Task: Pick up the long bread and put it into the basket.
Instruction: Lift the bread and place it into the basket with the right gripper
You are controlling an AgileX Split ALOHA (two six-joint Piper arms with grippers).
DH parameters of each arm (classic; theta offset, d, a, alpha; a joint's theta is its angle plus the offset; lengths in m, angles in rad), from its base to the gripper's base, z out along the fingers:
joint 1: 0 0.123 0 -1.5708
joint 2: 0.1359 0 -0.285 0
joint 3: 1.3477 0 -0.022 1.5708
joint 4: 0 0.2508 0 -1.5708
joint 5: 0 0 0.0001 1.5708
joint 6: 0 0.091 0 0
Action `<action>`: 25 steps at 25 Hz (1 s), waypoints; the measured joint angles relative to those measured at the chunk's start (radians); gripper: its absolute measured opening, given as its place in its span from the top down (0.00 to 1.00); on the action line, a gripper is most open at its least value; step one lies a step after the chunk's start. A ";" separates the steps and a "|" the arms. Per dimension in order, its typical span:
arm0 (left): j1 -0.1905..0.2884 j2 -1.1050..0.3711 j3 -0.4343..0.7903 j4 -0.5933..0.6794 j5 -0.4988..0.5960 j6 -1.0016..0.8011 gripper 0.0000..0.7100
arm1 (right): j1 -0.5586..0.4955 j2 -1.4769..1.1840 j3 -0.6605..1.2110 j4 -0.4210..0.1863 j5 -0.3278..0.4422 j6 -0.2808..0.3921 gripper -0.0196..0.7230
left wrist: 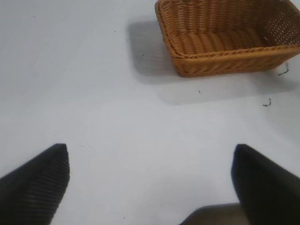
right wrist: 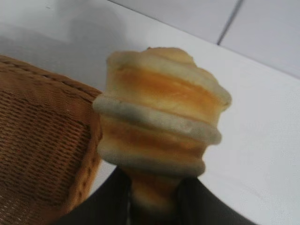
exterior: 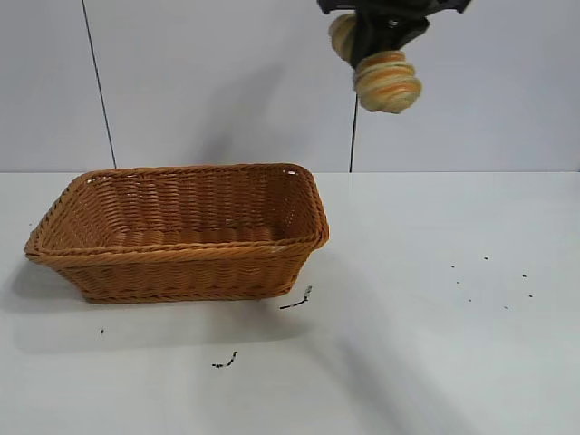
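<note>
Exterior view: the right pincer sits at the top edge, its body cut off by the frame, so only dark finger parts show. It pinches the long bread, a tan-yellow ridged loaf with orange-brown crosswise stripes, held high in the air, above and to the right of the basket's right end. One rounded end hangs below the fingers; the other end pokes out behind them, partly hidden. The basket, a large rectangular orange-brown woven wicker one with flared sides and braided rim, rests on the white surface at left. Nothing lies inside it as far as visible. Small dark specks lie on the surface near the basket's front. The left arm is out of frame here.

Left wrist view: the left pincer hangs spread over bare surface, two dark ribbed fingertips wide apart, gripping nothing. The basket lies well away, cut off by the frame at its far end.

Right wrist view: the bread fills the frame end-on, matte crust with raised pale ridges. Two dark fingers press on its lower part. The basket's weave and rim show to the left of it.
</note>
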 joint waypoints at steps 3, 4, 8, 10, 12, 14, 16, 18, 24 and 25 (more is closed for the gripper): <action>0.000 0.000 0.000 0.000 0.000 0.000 0.03 | 0.055 0.039 -0.002 0.000 -0.035 -0.223 0.82; 0.000 0.000 0.000 0.000 0.000 0.000 0.03 | 0.067 0.051 -0.002 0.001 -0.037 -0.298 0.82; 0.000 0.000 0.000 0.000 0.000 0.000 0.03 | 0.105 0.097 -0.002 0.007 -0.040 -0.505 0.82; 0.000 0.000 0.000 0.000 0.000 0.000 0.03 | 0.113 0.126 -0.002 0.016 -0.046 -0.549 0.82; 0.000 0.000 0.000 0.000 0.000 0.000 0.03 | 0.116 0.156 -0.002 0.022 -0.050 -0.565 0.82; 0.000 0.000 0.000 0.000 0.000 0.000 0.03 | 0.116 0.185 -0.002 0.027 -0.051 -0.571 0.82; 0.000 0.000 0.000 0.000 0.000 0.000 0.03 | 0.116 0.208 -0.002 0.034 -0.054 -0.572 0.82; 0.000 0.000 0.000 0.000 0.000 0.000 0.03 | 0.116 0.220 -0.001 0.050 -0.054 -0.572 0.82; 0.000 0.000 0.000 0.000 0.000 0.000 0.03 | 0.116 0.220 0.000 0.100 -0.064 -0.572 0.72; 0.000 0.000 0.000 0.000 0.000 0.000 0.03 | 0.116 0.220 0.000 0.100 -0.064 -0.572 0.63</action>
